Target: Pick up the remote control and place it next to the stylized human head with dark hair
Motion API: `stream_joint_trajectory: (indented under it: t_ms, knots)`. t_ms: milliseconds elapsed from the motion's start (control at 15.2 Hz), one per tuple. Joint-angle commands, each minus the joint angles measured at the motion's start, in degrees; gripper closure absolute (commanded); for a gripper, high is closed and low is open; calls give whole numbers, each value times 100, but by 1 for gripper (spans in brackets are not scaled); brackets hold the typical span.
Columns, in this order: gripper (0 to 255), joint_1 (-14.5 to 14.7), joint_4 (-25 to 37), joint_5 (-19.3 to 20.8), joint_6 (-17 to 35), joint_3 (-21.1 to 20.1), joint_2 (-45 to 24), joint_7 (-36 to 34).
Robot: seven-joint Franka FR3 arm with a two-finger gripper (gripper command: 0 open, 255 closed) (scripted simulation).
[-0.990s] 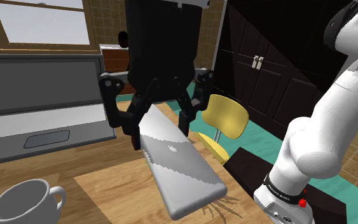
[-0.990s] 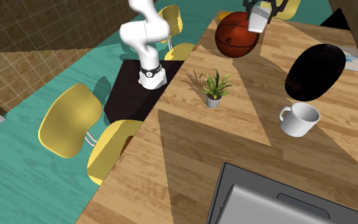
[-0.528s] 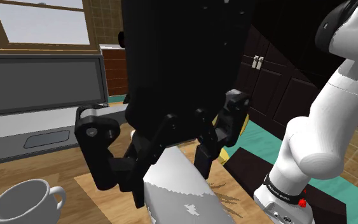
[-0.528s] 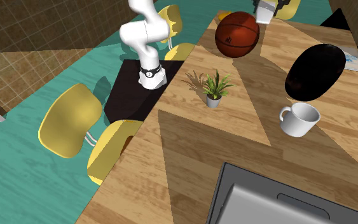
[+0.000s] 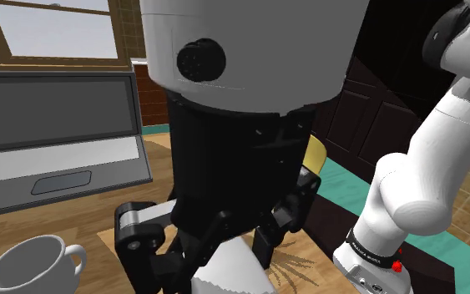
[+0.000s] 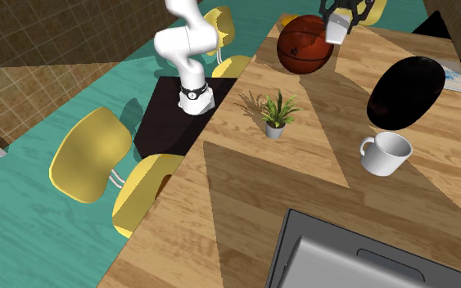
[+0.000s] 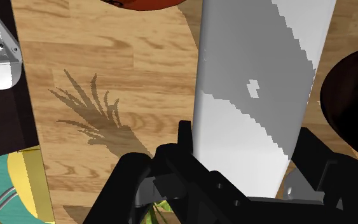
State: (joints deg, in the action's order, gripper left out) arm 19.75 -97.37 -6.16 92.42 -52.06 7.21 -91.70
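Closest on the wooden table point(image 6: 245, 188) is an open grey laptop point(image 6: 359, 254), cut off by the bottom edge of the second exterior view. Past it a white mug point(image 6: 386, 154) stands upright, its handle on the side toward a small potted plant point(image 6: 276, 110). The plant sits well apart from the mug, near the table edge by the arm's base.

Beyond the mug lies the head point(image 6: 406, 92), drawn as a plain black oval. Farther on, an orange-brown basketball point(image 6: 306, 45) rests on the table.

Just past the ball, the black gripper point(image 6: 341, 15) hangs above the table with the remote point(image 6: 334, 31) clamped between its fingers point(image 7: 314, 153). The remote is a long flat slab drawn in grey and white. It is gripped at one end, and the rest reaches out ahead of the hand. In the wrist view it runs over bare wood between the ball and the head, touching neither.

From the shoulder view the gripper hangs close to the camera, and the remote's end shows beneath it beside the plant's shadow.

Off the table, the white arm point(image 6: 189, 37) rises from a black stand point(image 6: 167, 114) on a teal floor point(image 6: 48, 245). Yellow chairs point(image 6: 89, 155) are drawn up along the table's edge.
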Motion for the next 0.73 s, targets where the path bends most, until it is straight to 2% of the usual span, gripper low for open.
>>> stream_joint_trajectory:
  t_ms: [0,660]
  knots:
    - [255,1,-189,-36,161,18,48,39]
    - [255,31,-1025,-125,932,9,141,112]
